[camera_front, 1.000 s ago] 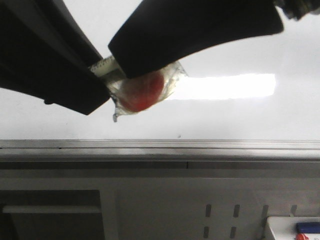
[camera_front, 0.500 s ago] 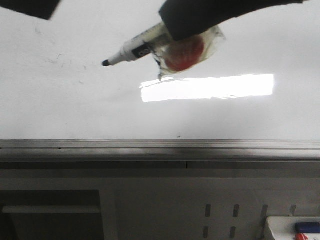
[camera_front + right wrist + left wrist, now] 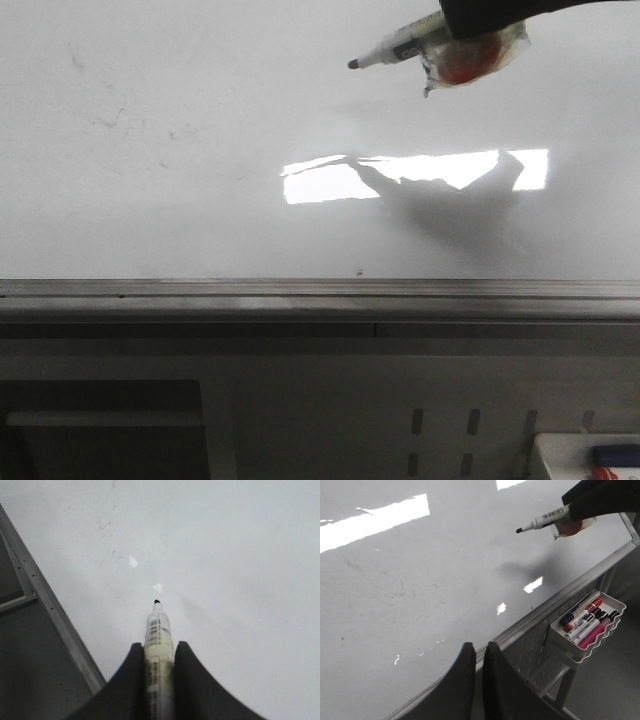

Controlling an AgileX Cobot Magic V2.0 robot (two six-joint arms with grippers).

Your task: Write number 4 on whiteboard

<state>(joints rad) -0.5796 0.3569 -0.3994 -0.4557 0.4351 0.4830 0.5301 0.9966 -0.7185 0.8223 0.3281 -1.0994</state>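
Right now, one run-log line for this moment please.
right gripper: shut on marker | tip: off whiteboard, uncapped | number 4: not yet drawn | left gripper: shut, empty

There is one whiteboard (image 3: 180, 120), with one metal rail (image 3: 300, 290) along its lower edge. Two grippers show: the right gripper (image 3: 159, 652) clamps one marker (image 3: 159, 630), and the left gripper (image 3: 476, 680) has its fingers pressed together around nothing. One scrap of clear wrap with one red blob (image 3: 470, 58) clings to that marker. One white tray (image 3: 587, 647) hangs off the frame, with about five pens (image 3: 582, 620) in it; the exact count is hard to read. No drawn digit shows, only faint smudges.
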